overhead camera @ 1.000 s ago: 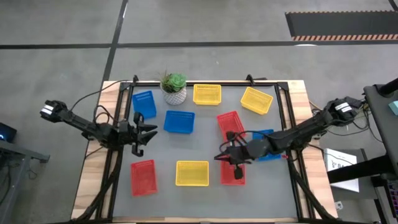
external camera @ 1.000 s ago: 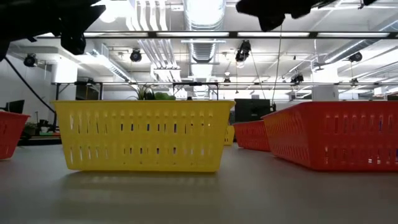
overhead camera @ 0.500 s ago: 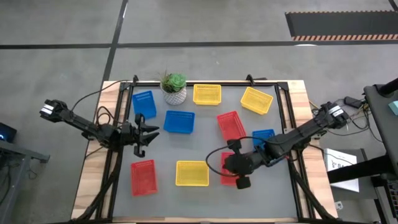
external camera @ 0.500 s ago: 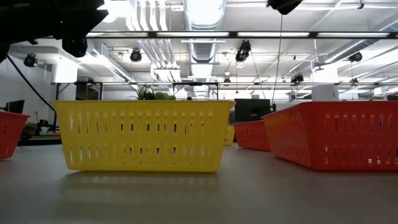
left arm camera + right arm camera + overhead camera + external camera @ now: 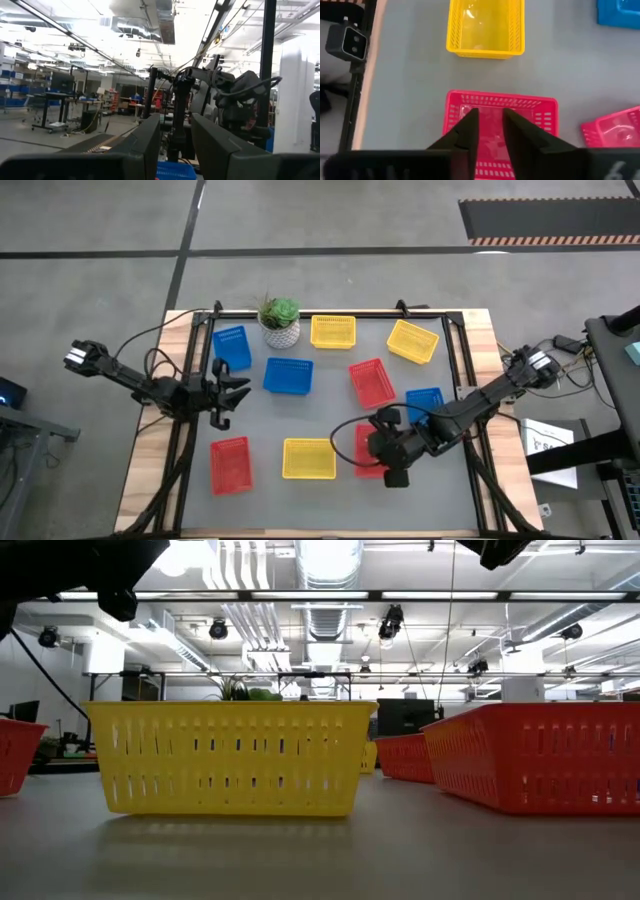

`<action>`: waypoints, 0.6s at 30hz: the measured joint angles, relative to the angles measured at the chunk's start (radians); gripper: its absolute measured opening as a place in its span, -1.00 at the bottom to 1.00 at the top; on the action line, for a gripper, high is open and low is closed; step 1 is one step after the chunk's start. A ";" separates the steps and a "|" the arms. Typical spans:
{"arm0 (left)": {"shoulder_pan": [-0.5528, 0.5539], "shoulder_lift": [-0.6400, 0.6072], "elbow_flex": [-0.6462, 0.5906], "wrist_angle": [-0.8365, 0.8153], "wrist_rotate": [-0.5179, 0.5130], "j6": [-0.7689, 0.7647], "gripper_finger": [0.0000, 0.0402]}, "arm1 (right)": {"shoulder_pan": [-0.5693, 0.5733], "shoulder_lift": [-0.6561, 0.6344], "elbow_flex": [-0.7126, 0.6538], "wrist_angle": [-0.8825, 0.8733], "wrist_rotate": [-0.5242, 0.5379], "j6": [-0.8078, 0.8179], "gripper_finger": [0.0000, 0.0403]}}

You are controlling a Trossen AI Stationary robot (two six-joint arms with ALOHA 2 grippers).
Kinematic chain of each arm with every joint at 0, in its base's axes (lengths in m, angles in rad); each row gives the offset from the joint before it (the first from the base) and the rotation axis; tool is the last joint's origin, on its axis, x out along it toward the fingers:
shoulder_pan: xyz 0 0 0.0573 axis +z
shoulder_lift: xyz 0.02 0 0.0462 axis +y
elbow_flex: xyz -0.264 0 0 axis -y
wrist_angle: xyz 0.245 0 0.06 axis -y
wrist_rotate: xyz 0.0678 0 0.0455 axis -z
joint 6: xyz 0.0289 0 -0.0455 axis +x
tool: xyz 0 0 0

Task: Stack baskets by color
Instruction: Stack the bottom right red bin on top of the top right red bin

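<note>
Several baskets lie spread over the grey mat. My right gripper (image 5: pixel 378 452) hangs open over the front red basket (image 5: pixel 362 438), hiding most of it. The right wrist view looks down between the fingers (image 5: pixel 490 117) onto that red basket (image 5: pixel 500 102), and nothing is gripped. The front yellow basket (image 5: pixel 309 458) lies beside it. Another red basket (image 5: pixel 372 383) and a blue basket (image 5: pixel 424 405) lie farther back, and a third red basket (image 5: pixel 230 464) lies at the front left. My left gripper (image 5: pixel 235 395) waits open above the mat's left edge.
At the back are a potted plant (image 5: pixel 280 320), two blue baskets (image 5: pixel 232 346) (image 5: pixel 288 375) and two yellow baskets (image 5: pixel 333 331) (image 5: pixel 412 341). A black frame rail (image 5: pixel 188 430) borders the mat. A small camera (image 5: pixel 347 40) sits at the table's front edge.
My right arm has moved from the middle of the mat toward the front, over the front red basket, and its fingers have parted. The left arm has stayed in place.
</note>
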State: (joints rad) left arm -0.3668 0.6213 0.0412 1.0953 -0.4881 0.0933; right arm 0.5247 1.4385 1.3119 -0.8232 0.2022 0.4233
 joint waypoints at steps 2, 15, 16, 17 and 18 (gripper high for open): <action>0.000 -0.003 0.004 0.000 0.000 0.000 -0.53 | 0.006 0.016 0.008 -0.002 0.000 0.024 -0.44; 0.000 -0.022 0.014 0.000 0.000 0.002 -0.53 | 0.047 0.214 0.077 -0.057 -0.125 0.123 -0.17; 0.000 -0.022 0.014 0.000 0.000 0.002 -0.53 | 0.047 0.230 0.077 -0.075 -0.141 0.139 -0.18; 0.000 -0.022 0.014 -0.001 0.000 0.002 -0.53 | 0.047 0.244 0.077 -0.092 -0.159 0.155 -0.19; 0.000 -0.022 0.014 -0.002 0.000 0.002 -0.53 | 0.047 0.257 0.077 -0.106 -0.174 0.163 -0.19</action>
State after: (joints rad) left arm -0.3668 0.5992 0.0555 1.0930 -0.4878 0.0952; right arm 0.5720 1.6958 1.3888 -0.9287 0.0281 0.5862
